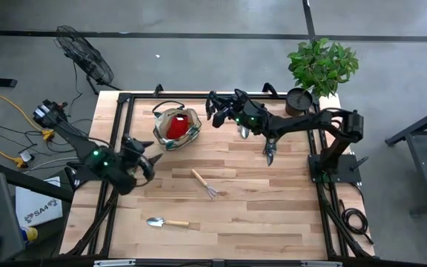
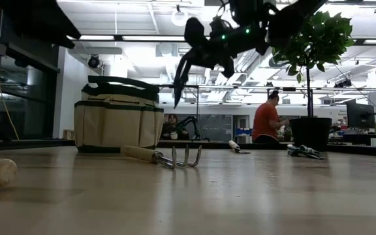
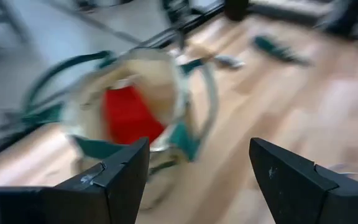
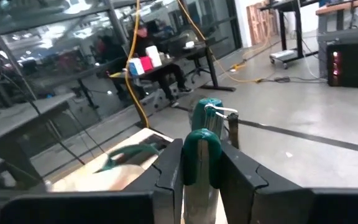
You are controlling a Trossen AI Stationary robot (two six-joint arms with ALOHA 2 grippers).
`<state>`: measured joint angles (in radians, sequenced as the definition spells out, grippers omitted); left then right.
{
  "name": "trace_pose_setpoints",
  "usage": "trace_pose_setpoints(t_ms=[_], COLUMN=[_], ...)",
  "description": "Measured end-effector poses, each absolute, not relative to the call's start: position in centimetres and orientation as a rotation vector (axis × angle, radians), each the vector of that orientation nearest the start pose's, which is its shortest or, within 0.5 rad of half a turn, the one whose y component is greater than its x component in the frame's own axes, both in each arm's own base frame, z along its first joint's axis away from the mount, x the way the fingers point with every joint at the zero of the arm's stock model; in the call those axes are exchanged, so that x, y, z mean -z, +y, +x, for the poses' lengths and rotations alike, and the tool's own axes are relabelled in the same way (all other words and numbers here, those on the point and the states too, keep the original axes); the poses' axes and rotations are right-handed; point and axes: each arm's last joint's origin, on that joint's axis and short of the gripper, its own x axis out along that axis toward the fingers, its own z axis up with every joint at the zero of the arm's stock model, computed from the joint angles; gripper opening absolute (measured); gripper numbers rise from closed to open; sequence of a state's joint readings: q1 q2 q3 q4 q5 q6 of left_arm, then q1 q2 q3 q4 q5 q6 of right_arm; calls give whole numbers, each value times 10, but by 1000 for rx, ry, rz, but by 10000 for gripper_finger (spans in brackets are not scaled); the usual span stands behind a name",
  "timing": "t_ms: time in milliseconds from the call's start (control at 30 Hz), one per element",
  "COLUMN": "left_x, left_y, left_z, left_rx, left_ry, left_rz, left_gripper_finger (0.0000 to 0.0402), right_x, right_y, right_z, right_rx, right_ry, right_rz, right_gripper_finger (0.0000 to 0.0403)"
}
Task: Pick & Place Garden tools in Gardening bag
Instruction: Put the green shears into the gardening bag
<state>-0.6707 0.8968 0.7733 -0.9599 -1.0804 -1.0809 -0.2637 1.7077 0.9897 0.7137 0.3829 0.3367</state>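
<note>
The beige gardening bag (image 1: 176,126) with green trim stands at the table's far left of centre, with the red spray bottle (image 1: 178,127) inside; it also shows in the low view (image 2: 117,121). My right gripper (image 1: 216,113) is shut on green-handled pruning shears (image 4: 202,146), in the air just right of the bag. My left gripper (image 1: 151,159) is open and empty, near the bag's near left side. A hand rake (image 1: 204,183), a trowel (image 1: 165,222), a second trowel (image 1: 245,133) and dark pruning shears (image 1: 270,153) lie flat on the table. My right gripper pinches one green handle (image 4: 199,163) of the shears between its two fingers; the other handle (image 4: 207,115), with a wire clasp, stands just beyond. The shears (image 2: 179,83) are lifted clear of the table, and one end hangs slanting down below the gripper.
A potted green plant (image 1: 321,63) in a black pot (image 1: 300,100) stands at the table's far right corner. My right arm (image 1: 302,124) reaches across the far side above the second trowel and the shears. People sit in the room beyond (image 2: 266,117).
</note>
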Motion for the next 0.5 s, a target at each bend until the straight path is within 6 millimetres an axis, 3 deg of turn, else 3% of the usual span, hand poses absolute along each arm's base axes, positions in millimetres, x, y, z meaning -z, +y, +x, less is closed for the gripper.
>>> trace_pose_setpoints(t_ms=[300,500], left_x=[-245,-227], left_y=[-44,-37], left_z=[93,82], left_rx=[-460,-304], left_ry=[244,90], left_rz=[-316,-327], left_gripper_finger=[269,269], right_x=[-250,-251], right_y=[-112,-115], right_z=[360,359], right_rx=[621,614], right_ry=[-164,-174], right_rz=[323,327], right_gripper_finger=[63,63])
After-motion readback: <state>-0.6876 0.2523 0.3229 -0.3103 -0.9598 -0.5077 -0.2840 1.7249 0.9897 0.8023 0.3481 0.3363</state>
